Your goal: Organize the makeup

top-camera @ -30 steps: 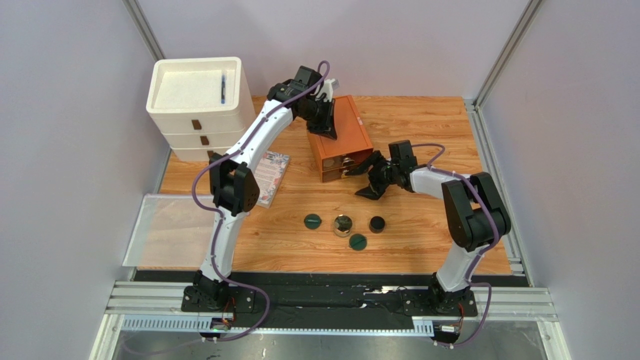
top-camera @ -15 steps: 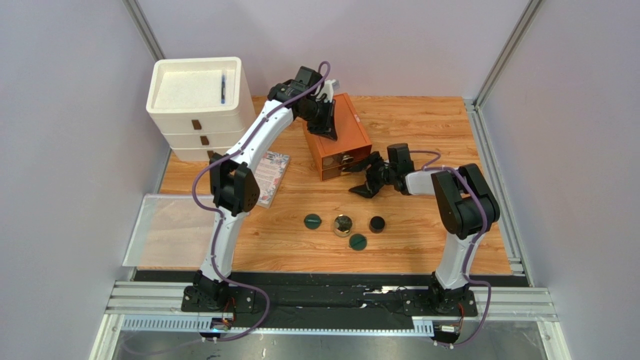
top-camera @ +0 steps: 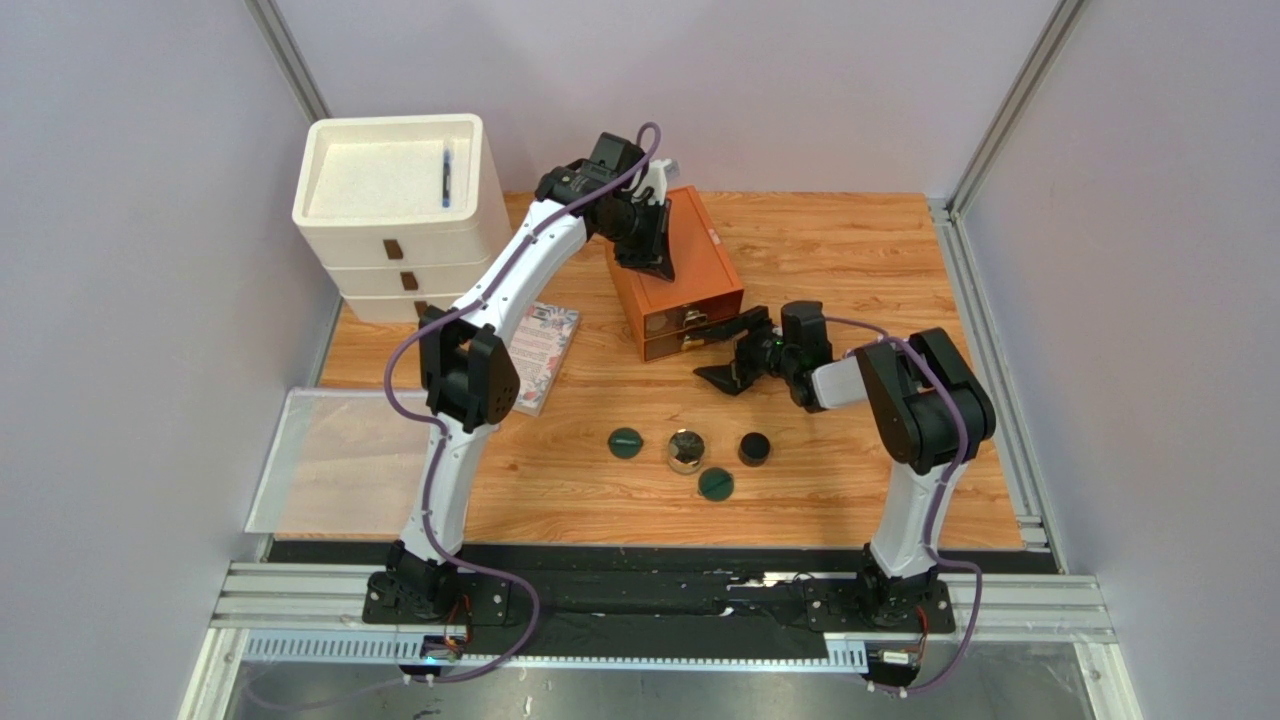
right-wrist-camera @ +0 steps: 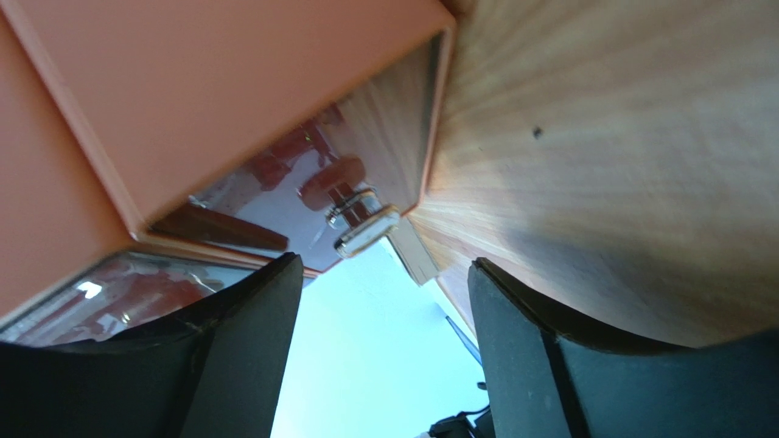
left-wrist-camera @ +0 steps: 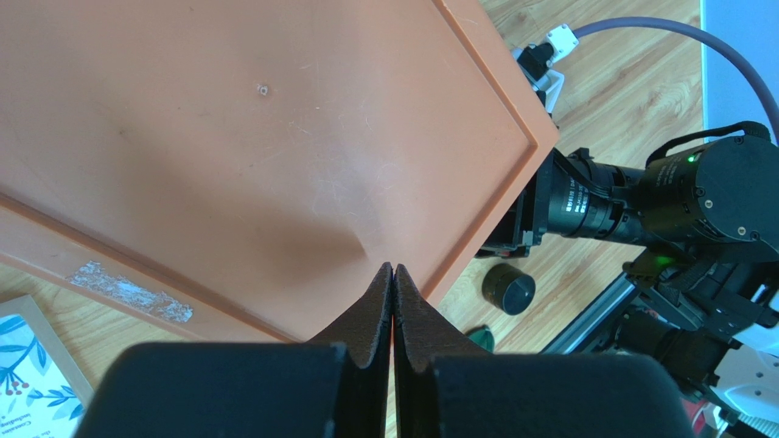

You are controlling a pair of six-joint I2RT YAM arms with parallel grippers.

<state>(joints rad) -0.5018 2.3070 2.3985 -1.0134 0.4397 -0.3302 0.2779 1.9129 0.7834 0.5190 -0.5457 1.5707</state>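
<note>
The makeup lies on the wooden table in the top view: two dark green compacts, a gold-rimmed compact and a black jar. Behind them stands the orange-brown drawer box. My left gripper is shut, its tips resting on the box's top near the front edge. My right gripper is open and low at the box's front. A metal drawer knob sits just beyond its fingertips, untouched. The left wrist view also shows the black jar.
A white three-drawer unit stands at the back left with a blue pen on top. A floral notebook lies left of the box. A clear tray sits at the table's left edge.
My right gripper has turned and dropped lower, moving slightly left towards the front of the drawer box. The left arm and the makeup have stayed still.
</note>
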